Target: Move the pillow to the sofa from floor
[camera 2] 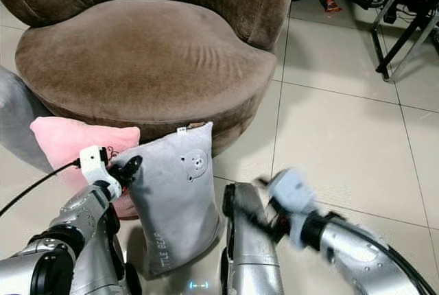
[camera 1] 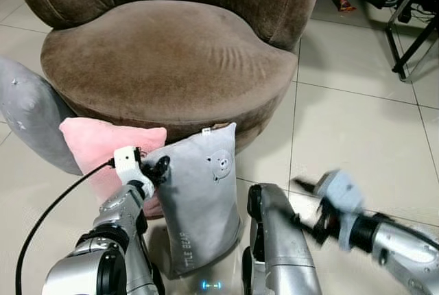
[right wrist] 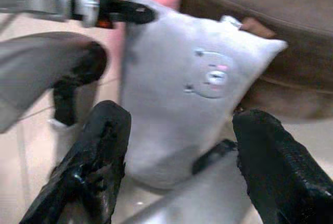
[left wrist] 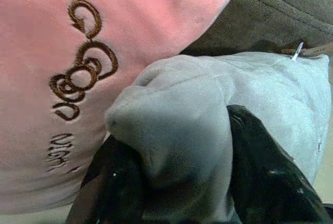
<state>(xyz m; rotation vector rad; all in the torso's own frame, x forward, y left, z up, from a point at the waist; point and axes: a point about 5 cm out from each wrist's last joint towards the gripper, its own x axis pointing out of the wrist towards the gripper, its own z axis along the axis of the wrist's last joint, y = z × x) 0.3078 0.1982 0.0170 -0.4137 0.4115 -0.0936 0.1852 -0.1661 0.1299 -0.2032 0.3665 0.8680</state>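
A grey pillow [camera 1: 199, 202] with a small bear face stands upright on the tiled floor, leaning against the front of the brown round sofa [camera 1: 171, 62]. My left gripper [camera 1: 159, 169] is shut on the pillow's upper left corner; in the left wrist view the grey cloth [left wrist: 182, 114] bulges between the two black fingers [left wrist: 265, 177]. My right gripper [camera 1: 310, 207] hovers low to the right of the pillow, blurred, with its fingers [right wrist: 88, 166] wide apart and nothing between them. The right wrist view looks at the bear face [right wrist: 208, 75].
A pink pillow [camera 1: 96, 144] leans on the sofa just behind the grey one, and another grey cushion [camera 1: 31, 113] rests at the far left. Black metal frame legs [camera 1: 411, 27], cables and an orange wrapper [camera 1: 343, 1] lie at the back right. Open tiles stretch to the right.
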